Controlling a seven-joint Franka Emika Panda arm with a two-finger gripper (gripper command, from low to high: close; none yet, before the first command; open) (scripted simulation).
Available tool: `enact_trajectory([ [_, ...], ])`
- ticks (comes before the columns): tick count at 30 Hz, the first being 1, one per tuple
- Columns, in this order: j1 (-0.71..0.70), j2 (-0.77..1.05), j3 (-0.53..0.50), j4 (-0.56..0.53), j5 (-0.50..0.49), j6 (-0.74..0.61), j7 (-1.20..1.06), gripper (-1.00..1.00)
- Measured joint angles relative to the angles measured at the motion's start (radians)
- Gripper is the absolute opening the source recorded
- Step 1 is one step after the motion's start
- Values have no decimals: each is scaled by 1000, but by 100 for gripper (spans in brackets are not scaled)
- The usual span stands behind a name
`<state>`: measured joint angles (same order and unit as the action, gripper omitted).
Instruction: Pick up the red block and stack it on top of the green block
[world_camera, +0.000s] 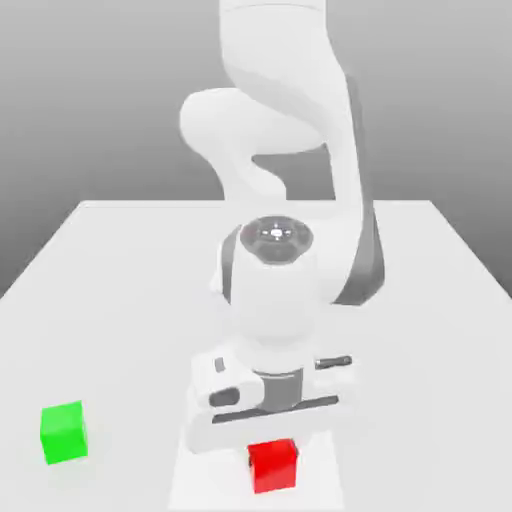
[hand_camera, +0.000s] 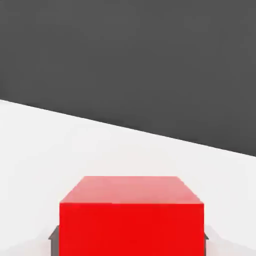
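Firstly, green block (world_camera: 64, 433): upright on the table (world_camera: 120, 300), well apart from the red block, toward the exterior view's left; top face exposed and fit to receive a load.
Bearing of the coming move: from the red block toward the exterior view's left, to a spot above the green block; judged to need a lift first, then a sideways carry.
Gripper (world_camera: 273, 456): closed down to the red block's width, one finger on either side of it; grip judged made, firmness unproven.
Red block (world_camera: 273, 467): between the fingers, directly below the hand; a cube, so no long axis to note; faces turned slightly in the exterior view.
Arm: single unit, rising behind the red block; the only one available to carry it.
Obscured: in the exterior view the hand covers the fingers above the red block and part of its upper edge; in the hand view the block's near part is cut off. Clearance beneath it: cannot tell.
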<state>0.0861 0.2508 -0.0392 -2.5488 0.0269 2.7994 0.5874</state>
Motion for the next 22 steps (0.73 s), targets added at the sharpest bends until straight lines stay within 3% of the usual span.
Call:
enact_trajectory([
  [3,-17,-89,-13,-11,-9,-79,-7,-100],
  [13,-310,-150,-231,32,22,-186,-288,-100],
  [19,-384,-1,-201,48,127,-59,-402,-100],
  [20,-391,18,-192,48,136,-43,-408,100],
  [22,-391,18,-192,48,136,-43,-408,100],
])
